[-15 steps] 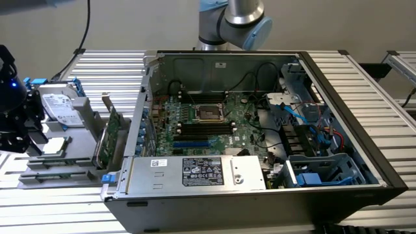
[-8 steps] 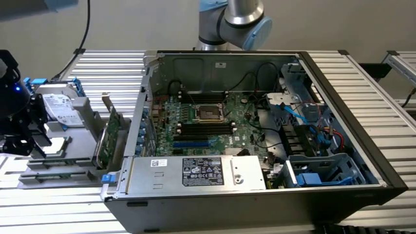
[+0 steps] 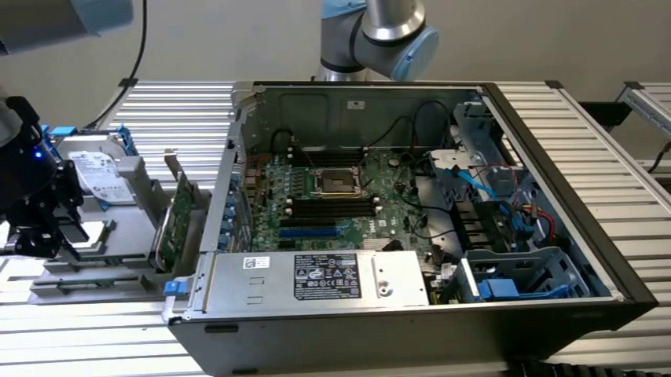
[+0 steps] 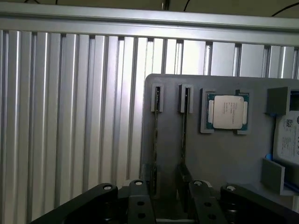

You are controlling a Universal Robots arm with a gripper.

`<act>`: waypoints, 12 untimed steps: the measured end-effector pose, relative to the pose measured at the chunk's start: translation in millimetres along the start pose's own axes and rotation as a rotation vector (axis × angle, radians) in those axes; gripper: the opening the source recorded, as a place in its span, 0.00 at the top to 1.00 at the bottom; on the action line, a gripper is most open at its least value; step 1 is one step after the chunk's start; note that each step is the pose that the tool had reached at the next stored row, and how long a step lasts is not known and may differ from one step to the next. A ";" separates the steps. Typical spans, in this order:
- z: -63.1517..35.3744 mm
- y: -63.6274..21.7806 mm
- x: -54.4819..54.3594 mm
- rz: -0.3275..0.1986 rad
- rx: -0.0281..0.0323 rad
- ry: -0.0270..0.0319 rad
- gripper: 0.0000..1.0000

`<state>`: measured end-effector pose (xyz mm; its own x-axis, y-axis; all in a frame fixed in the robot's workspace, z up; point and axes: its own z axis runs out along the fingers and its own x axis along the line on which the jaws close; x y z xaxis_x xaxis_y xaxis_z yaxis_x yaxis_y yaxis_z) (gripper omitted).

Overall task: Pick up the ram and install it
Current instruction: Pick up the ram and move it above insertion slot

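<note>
Two thin green ram sticks (image 4: 155,135) (image 4: 184,135) stand on edge in the slots of a grey holder plate (image 4: 233,158), seen edge-on in the wrist view. My gripper (image 4: 169,203) hangs over the near end of these sticks, open, and its black fingers (image 4: 140,203) sit either side of them without gripping. In the exterior view the gripper (image 3: 40,232) is at the far left, over the grey holder (image 3: 105,236). The black memory slots (image 3: 330,206) lie on the motherboard inside the open computer case (image 3: 545,157).
On the holder there is also a processor chip (image 4: 227,112), a silver hard drive (image 3: 100,177) with blue rails and a wider green expansion card (image 3: 181,216) standing on edge beside the case wall. A ribbed metal table (image 3: 178,110) carries everything. The power supply (image 3: 314,279) fills the left and middle of the case front.
</note>
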<state>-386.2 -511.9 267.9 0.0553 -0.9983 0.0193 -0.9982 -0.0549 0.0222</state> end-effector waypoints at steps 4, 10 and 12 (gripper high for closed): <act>7.2 0.0 0.0 0.000 -0.0001 0.0001 0.64; 18.1 -0.3 0.5 -0.002 0.0000 0.0000 0.64; 21.7 -0.4 0.9 -0.003 -0.0002 0.0002 0.64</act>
<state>-386.2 -513.2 246.3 0.0583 -0.9981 0.0195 -0.9981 -0.0578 0.0224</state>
